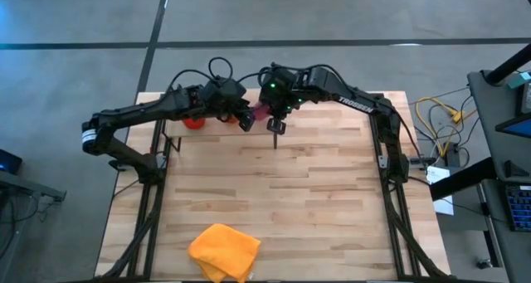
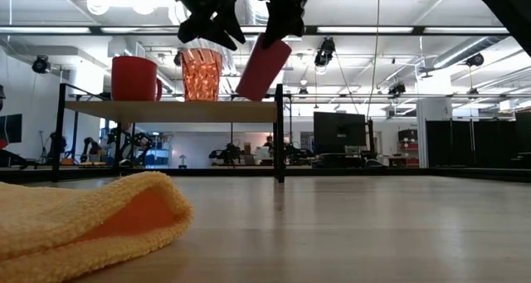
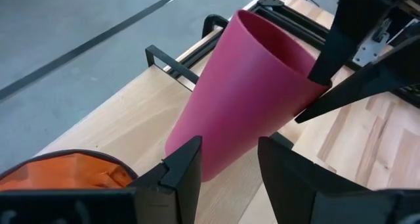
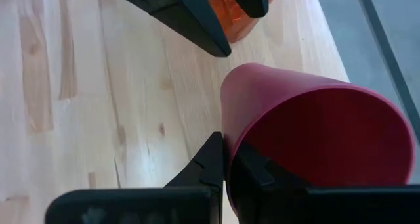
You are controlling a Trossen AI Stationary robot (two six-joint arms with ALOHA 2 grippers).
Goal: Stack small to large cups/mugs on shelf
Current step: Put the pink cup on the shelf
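Observation:
The shelf (image 2: 166,110) stands at the table's far side. On it the red mug (image 2: 133,78) stands at the left and the orange striped cup (image 2: 202,74) beside it. The pink tumbler (image 2: 263,65) tilts to the right of the orange cup, near the dark upright divider (image 2: 280,134). My right gripper (image 4: 226,152) is shut on the tumbler. My left gripper (image 3: 230,152) is open; it hovers above the orange cup (image 3: 72,171), and its fingers point toward the tumbler's base without touching it. In the high view both grippers (image 1: 246,119) (image 1: 267,109) meet over the shelf. My right gripper holds the pink tumbler by its rim (image 4: 231,135), one finger inside the mouth and one outside on the wall. It comes from above, slanting down. The tumbler hangs tilted, mouth up and to the right, base (image 2: 247,94) low over the shelf; whether the base touches, I cannot tell.
A yellow-orange cloth (image 1: 224,250) lies crumpled at the table's near edge, large in the low view (image 2: 83,217). The wood tabletop (image 1: 315,192) stretches between it and the shelf. Black frame rails run along the table's left and right sides.

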